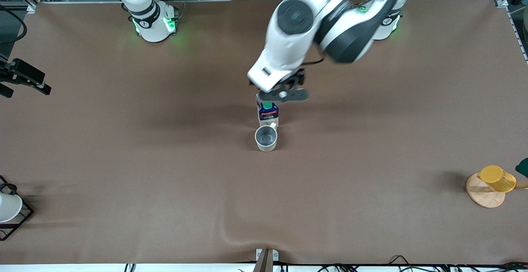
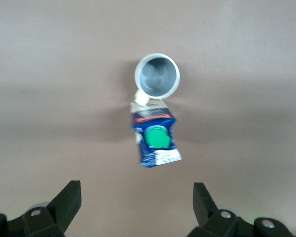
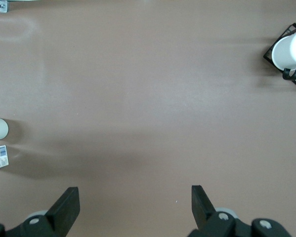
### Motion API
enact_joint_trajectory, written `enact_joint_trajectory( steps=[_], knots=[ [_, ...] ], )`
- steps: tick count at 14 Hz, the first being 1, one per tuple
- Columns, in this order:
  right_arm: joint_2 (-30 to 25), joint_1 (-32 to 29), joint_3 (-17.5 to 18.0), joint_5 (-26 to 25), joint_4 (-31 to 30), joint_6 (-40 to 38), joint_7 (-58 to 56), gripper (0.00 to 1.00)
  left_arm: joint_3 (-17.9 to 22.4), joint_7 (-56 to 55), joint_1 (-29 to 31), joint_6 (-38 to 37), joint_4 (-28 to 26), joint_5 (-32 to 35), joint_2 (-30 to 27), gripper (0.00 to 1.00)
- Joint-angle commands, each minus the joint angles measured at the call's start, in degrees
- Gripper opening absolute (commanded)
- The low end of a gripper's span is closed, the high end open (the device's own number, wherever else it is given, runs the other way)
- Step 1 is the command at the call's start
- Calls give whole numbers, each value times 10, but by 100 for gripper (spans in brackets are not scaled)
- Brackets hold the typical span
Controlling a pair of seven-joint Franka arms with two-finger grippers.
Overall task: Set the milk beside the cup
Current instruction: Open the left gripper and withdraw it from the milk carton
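Both task things already stand together on the desk (image 1: 123, 160), milk carton (image 1: 268, 113) touching the mug (image 1: 266, 137), so the left claw (image 1: 284, 94), empty and spread above the carton, likely just retreats, while the right claw (image 3: 133, 207) waits open
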Motion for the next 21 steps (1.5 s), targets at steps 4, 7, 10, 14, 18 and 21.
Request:
enact_joint_trajectory(
  steps=[4, 7, 10, 14, 18, 21],
  knots=[
    [-15, 9, 13, -12, -11, 25, -4, 100, 4, 87, 142, -82, -35, 4, -111, 100],
    [-15, 11, 13, -10, -10, 20, 19, 100, 4, 110, 210, -102, -40, 4, -131, 100],
    [-14, 14, 8, -10, -10, 18, 20, 100, -1, 122, 264, -105, -72, 3, -161, 100],
    [-13, 16, -9, -18, -10, 17, 15, 100, 14, 233, 322, -108, -133, 2, -202, 100],
    [-13, 19, -11, -22, -12, 14, 37, 100, 73, 307, 314, -109, -169, 25, -228, 100],
    [-13, 24, -11, -24, -12, 13, 53, 100, 78, 318, 311, -129, -165, 26, -230, 100]
  ],
)
